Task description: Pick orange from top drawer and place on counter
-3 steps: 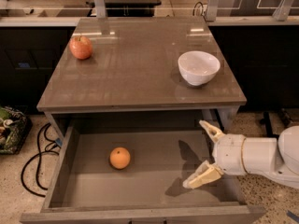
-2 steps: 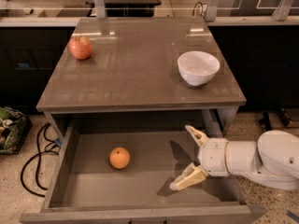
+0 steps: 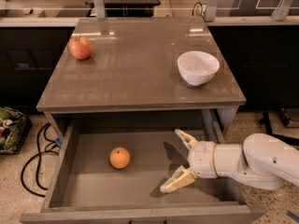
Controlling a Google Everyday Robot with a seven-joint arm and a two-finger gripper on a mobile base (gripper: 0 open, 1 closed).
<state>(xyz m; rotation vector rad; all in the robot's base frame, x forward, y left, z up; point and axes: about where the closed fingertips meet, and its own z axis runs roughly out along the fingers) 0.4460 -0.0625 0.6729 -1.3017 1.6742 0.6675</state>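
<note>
The orange [image 3: 120, 157] lies on the floor of the open top drawer [image 3: 65, 169], left of its middle. My gripper [image 3: 174, 162] is inside the drawer to the right of the orange, its two pale fingers [image 3: 178, 180] spread wide and pointing left toward the fruit, a hand's width away from it and empty. The white arm reaches in from the right. The counter [image 3: 140, 73] is the glossy grey-brown tabletop above the drawer.
A reddish apple [image 3: 80, 47] sits at the counter's back left. A white bowl [image 3: 198, 67] stands at its right side. Black cables [image 3: 37, 157] and a basket [image 3: 8, 129] lie on the floor to the left of the drawer.
My gripper has moved left inside the drawer, closer to the orange, with its fingers still spread. The orange, apple and bowl have not moved.
</note>
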